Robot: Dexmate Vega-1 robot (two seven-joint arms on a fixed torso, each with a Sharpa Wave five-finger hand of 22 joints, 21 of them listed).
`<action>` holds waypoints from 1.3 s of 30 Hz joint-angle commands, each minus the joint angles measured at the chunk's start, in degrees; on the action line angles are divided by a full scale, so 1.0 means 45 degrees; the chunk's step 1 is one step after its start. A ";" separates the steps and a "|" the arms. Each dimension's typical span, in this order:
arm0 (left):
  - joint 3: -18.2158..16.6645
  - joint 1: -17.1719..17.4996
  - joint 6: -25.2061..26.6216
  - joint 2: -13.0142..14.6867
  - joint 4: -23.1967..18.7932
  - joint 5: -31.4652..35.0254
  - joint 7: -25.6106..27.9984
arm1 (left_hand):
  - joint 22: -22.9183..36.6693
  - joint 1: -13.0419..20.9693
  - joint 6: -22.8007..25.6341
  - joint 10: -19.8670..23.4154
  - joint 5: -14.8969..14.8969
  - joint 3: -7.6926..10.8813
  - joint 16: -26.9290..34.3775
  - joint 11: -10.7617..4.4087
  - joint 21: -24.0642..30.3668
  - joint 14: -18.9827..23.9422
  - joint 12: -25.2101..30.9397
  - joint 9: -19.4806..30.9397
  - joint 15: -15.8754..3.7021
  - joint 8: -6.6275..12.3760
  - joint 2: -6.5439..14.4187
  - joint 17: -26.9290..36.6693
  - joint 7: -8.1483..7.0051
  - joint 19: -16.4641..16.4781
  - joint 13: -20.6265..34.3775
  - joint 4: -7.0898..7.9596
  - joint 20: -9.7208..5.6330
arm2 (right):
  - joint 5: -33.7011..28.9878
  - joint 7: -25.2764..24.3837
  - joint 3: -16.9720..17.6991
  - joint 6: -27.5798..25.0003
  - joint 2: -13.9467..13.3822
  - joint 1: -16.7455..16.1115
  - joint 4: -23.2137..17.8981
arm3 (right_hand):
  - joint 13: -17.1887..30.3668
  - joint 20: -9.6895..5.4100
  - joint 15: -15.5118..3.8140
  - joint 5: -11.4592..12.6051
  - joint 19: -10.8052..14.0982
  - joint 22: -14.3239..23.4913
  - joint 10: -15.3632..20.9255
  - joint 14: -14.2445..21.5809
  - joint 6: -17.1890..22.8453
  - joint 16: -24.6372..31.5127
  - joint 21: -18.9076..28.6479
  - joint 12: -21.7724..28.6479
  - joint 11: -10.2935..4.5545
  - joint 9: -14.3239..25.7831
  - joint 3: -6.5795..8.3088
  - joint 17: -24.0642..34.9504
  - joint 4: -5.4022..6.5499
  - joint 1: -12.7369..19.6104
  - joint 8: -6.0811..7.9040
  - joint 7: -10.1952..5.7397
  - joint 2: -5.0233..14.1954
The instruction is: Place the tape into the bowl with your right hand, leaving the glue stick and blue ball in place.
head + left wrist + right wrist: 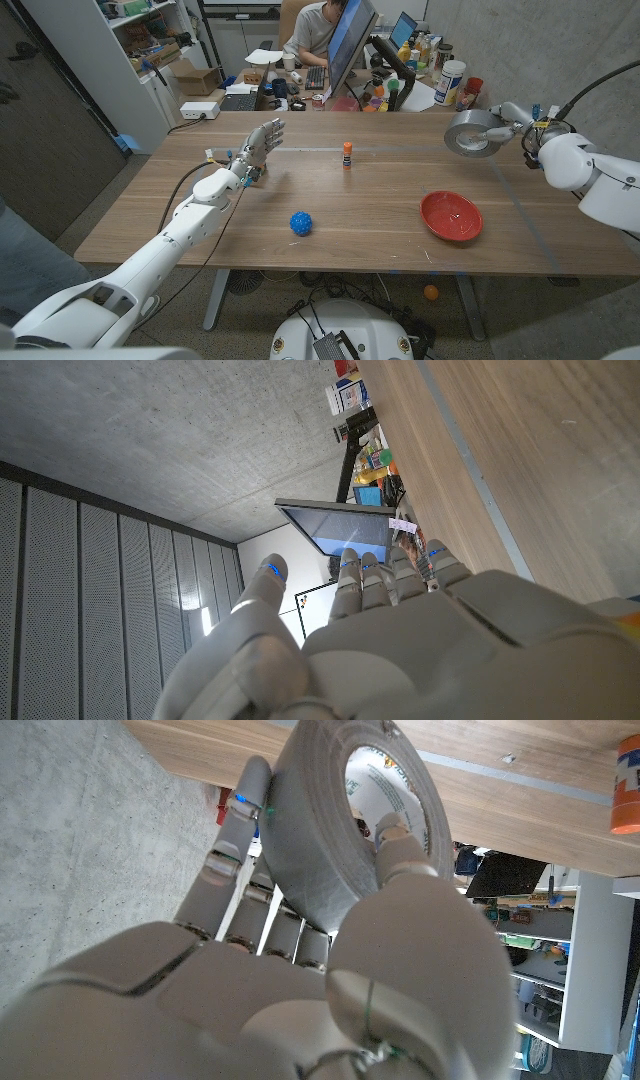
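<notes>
Grey tape (pixel 471 131), red bowl (pixel 451 215), blue ball (pixel 301 222), orange-capped glue stick (pixel 347 153), brown wooden table (pixel 380 200).

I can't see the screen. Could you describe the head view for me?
The robot's right hand holds a grey tape roll in the air above a wooden table, beyond a red bowl. A blue ball and glue stick sit mid-table; the left hand is open.

Both arms wore smooth white rounded shells. The left hand (pixel 256 146) and right hand (pixel 300 970) were pale grey, their segmented fingers (pixel 228 845) carrying small blue lights. Black cables ran along each forearm; the small yellow parts at the wrists were perhaps connectors.
</notes>
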 commanded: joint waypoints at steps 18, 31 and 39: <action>0.0077 -0.0060 -0.0047 0.0074 -0.0032 0.0169 -0.0082 | 0.0053 0.0091 0.0058 0.0008 0.0112 0.0089 0.0030 0.0059 0.0064 -0.0066 0.0012 0.0033 0.0053 -0.0005 0.0045 0.0044 0.0030 -0.0095 0.0027 -0.0030 0.0010 | -0.3298 0.1722 0.2419 0.0245 0.2123 -0.2609 -0.1917 | 0.0127 0.0008 -0.0461 -0.0005 -0.0183 0.0013 0.0057 0.0445 0.1901 -0.0045 -0.0059 -0.0110 -0.0185 0.0025 0.0373 0.0169 0.0239 0.1083 0.0137 -0.1931 0.0940; 0.0078 -0.0151 -0.0119 0.0064 0.0040 0.0141 -0.0250 | 0.0053 0.0077 0.0051 -0.0012 0.0105 0.0076 0.0033 0.0043 0.0064 -0.0067 0.0003 0.0033 0.0035 -0.0009 0.0026 0.0048 0.0021 -0.0105 0.0027 -0.0025 0.0006 | -0.4543 0.2460 0.2828 0.0565 0.3519 -0.3380 -0.2889 | 0.0168 0.0004 -0.0475 -0.0020 -0.0194 0.0013 0.0112 0.0493 0.1992 -0.0042 -0.0050 -0.0129 -0.0215 0.0019 0.0360 0.0257 0.0279 0.1076 0.0183 -0.1908 0.0943; 0.0118 -0.0255 -0.0083 0.0065 0.0054 0.0189 -0.0294 | 0.0053 0.0047 0.0066 0.0001 0.0094 0.0051 0.0037 0.0071 0.0065 -0.0070 0.0008 0.0033 0.0032 -0.0004 -0.0001 0.0054 0.0013 -0.0111 0.0028 -0.0011 0.0001 | -0.5230 0.2938 0.2914 0.0471 0.4167 -0.3750 -0.3402 | 0.0196 0.0013 -0.0494 -0.0028 -0.0215 0.0014 0.0157 0.0489 0.2151 -0.0085 -0.0049 -0.0135 -0.0196 0.0018 0.0370 0.0282 0.0287 0.1085 0.0254 -0.1909 0.0938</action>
